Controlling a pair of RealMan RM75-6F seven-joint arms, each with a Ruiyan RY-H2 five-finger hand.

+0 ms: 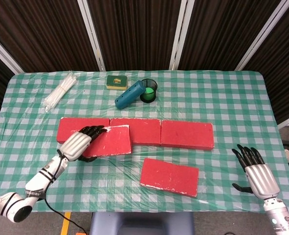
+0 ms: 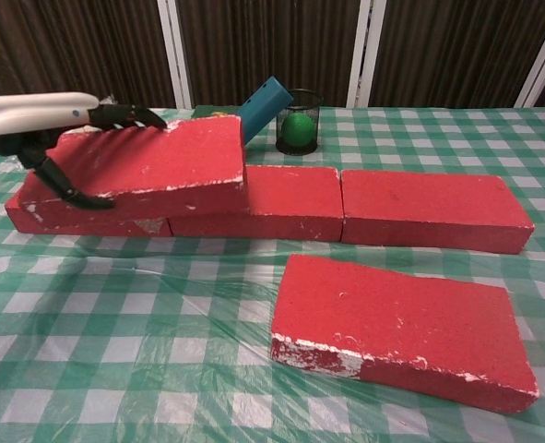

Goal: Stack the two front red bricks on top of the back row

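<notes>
My left hand [image 1: 78,143] [image 2: 46,129] grips the left end of a red brick [image 1: 110,140] [image 2: 152,161], fingers over its top and thumb under its near edge. The brick is lifted and tilted, hanging over the left and middle bricks of the back row [image 1: 186,134] [image 2: 433,210]. The second front brick [image 1: 169,176] [image 2: 401,328] lies flat on the cloth near the front edge, right of centre. My right hand [image 1: 255,173] hovers open at the table's right front corner, apart from every brick; the chest view does not show it.
At the back stand a dark cup holding a green ball [image 1: 148,91] [image 2: 298,125], a blue cylinder [image 1: 129,94] [image 2: 258,103] leaning on it, and a green-yellow sponge [image 1: 117,82]. A bundle of clear straws [image 1: 60,91] lies back left. A checked cloth [image 1: 222,98] covers the table.
</notes>
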